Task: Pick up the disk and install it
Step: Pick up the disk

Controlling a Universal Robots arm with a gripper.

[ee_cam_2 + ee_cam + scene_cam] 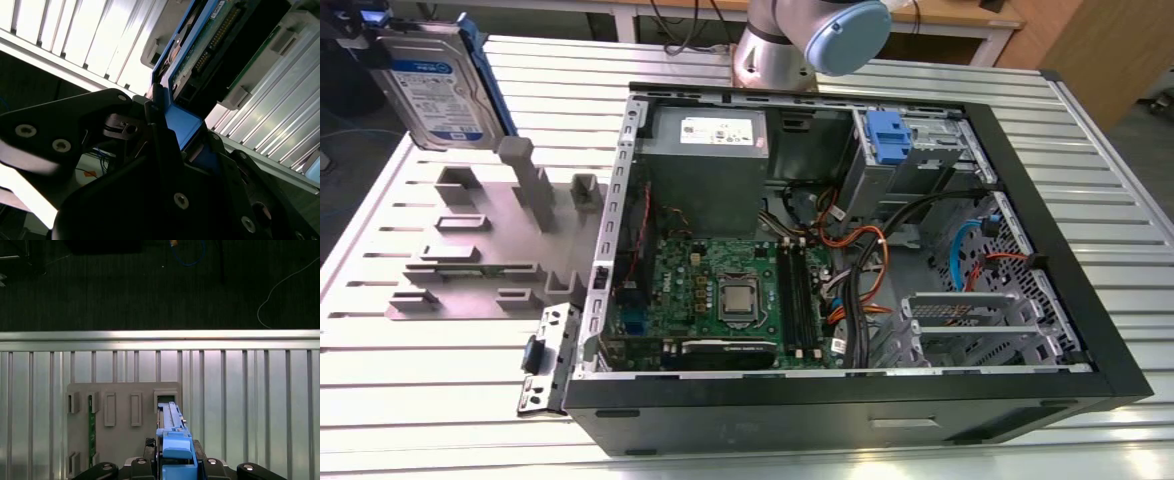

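The disk (438,88), a silver drive with a white-and-blue label and blue rails, hangs upright at the exterior view's far left, above the table. My gripper (367,25) is shut on its upper end. In the first wrist view the disk (172,427) appears edge-on, in line with a slot of the grey holder block (122,412) below it, and my gripper (176,462) clamps its blue rail. The second wrist view shows the disk's circuit-board side (215,35) and the gripper (175,127) closed on the blue rail. I cannot tell whether the disk's lower end touches the holder.
The grey slotted holder block (480,235) lies on the ribbed metal table (440,370). An open computer case (1067,300) lies in the middle, with a motherboard (720,290), cables and a blue drive bay (887,135) at its far side. The arm's base (781,45) stands behind the case.
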